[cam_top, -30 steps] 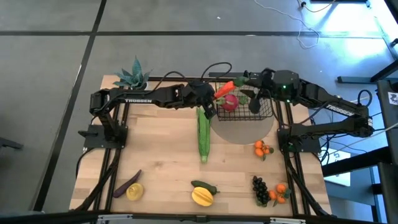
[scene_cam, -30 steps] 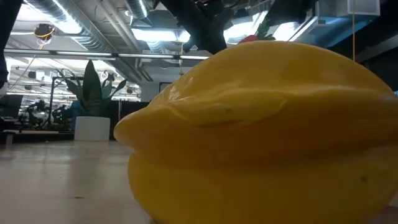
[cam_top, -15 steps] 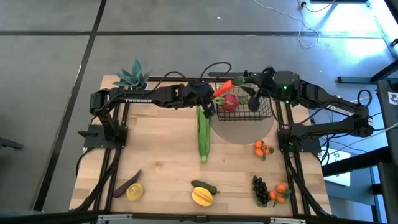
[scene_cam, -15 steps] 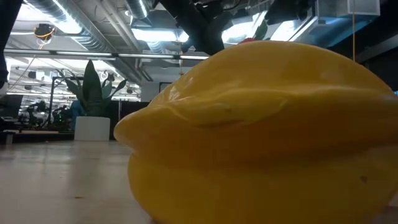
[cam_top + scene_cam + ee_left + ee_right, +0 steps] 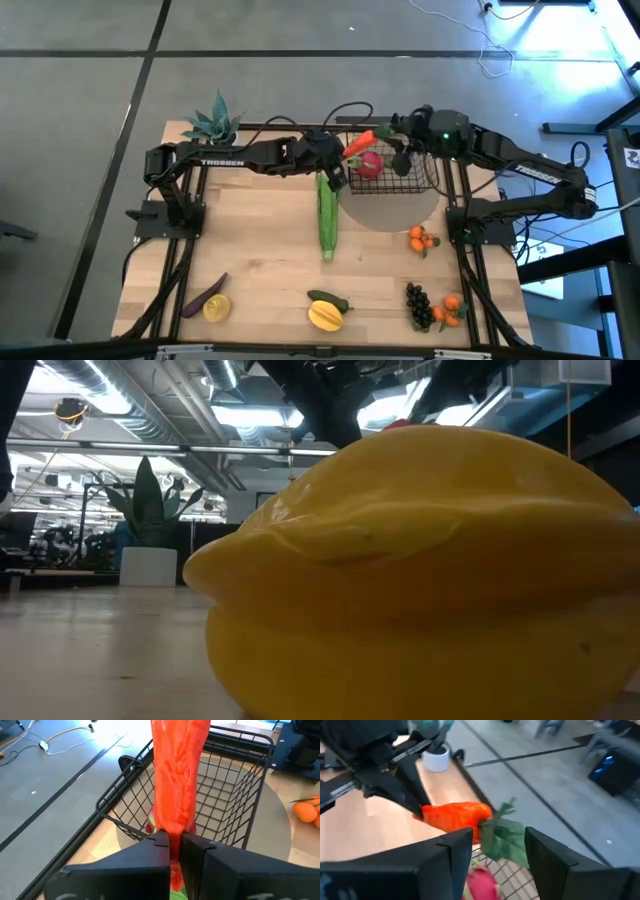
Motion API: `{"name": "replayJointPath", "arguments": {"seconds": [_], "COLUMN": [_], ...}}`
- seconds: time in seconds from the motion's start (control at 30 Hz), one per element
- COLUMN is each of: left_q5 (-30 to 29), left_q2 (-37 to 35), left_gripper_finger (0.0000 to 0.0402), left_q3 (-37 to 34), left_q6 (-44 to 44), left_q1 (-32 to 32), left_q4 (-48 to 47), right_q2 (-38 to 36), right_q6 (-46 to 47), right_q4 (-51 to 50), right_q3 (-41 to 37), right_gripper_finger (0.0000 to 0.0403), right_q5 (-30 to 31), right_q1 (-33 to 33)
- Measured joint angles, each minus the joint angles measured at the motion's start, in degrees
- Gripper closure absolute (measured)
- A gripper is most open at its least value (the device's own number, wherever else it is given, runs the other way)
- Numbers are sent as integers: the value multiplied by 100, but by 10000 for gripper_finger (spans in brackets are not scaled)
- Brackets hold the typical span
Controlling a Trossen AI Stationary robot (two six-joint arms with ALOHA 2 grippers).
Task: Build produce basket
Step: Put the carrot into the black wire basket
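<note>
My left gripper (image 5: 338,162) reaches in from the left and is shut on the orange carrot (image 5: 358,143), which hangs over the left rim of the black wire basket (image 5: 398,178). The red radish (image 5: 370,165) lies inside the basket. My right gripper (image 5: 400,152) is open above the basket. In the right wrist view its fingers stand on either side of the carrot's green leaves (image 5: 505,839), and I see no touch. The long green corn (image 5: 327,215) lies on the table just left of the basket. My left gripper (image 5: 173,845) pinches the carrot's narrow tip end (image 5: 173,832) between its two fingers, coming roughly level from the table's left. The carrot is lifted clear and sticks out beyond the fingertips over the basket, its leafy end toward the far right.
The basket stands on a grey round mat (image 5: 392,208). Oranges (image 5: 422,238), grapes (image 5: 418,305), mango (image 5: 325,316), green pepper (image 5: 330,298), lemon (image 5: 217,308) and eggplant (image 5: 205,295) lie along the near side. A potted plant (image 5: 213,125) stands at the far left corner. The mango (image 5: 420,570) fills the low view.
My right gripper has moved a little toward the table's left and far edge, closing in on the carrot's leafy end. The left gripper and the carrot have stayed where they were.
</note>
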Motion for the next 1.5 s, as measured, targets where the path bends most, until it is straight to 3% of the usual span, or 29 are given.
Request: {"name": "replayJointPath", "arguments": {"seconds": [0.17, 0.4, 0.77, 1.17, 1.5], "left_q5": [1, 3, 110, -38, 2], "left_q2": [0, -2, -4, -4, -59], "left_gripper_finger": [401, 401, 382, 298, 290], "left_q3": [0, 2, 2, 2, 13], "left_q6": [-4, -17, -133, -414, -414], "left_q1": [-4, -4, 7, 16, -44], "left_q4": [1, -1, 2, 8, -35], "right_q2": [191, 223, 223, 221, 16], "right_q6": [-228, -553, -539, -524, -492], "right_q4": [168, 329, 307, 256, -332], "right_q3": [-2, -2, -2, -2, -2], "right_gripper_finger": [267, 391, 402, 403, 403], "right_q5": [60, 25, 23, 20, 839], "right_q1": [-2, -2, -2, -5, -62]}}
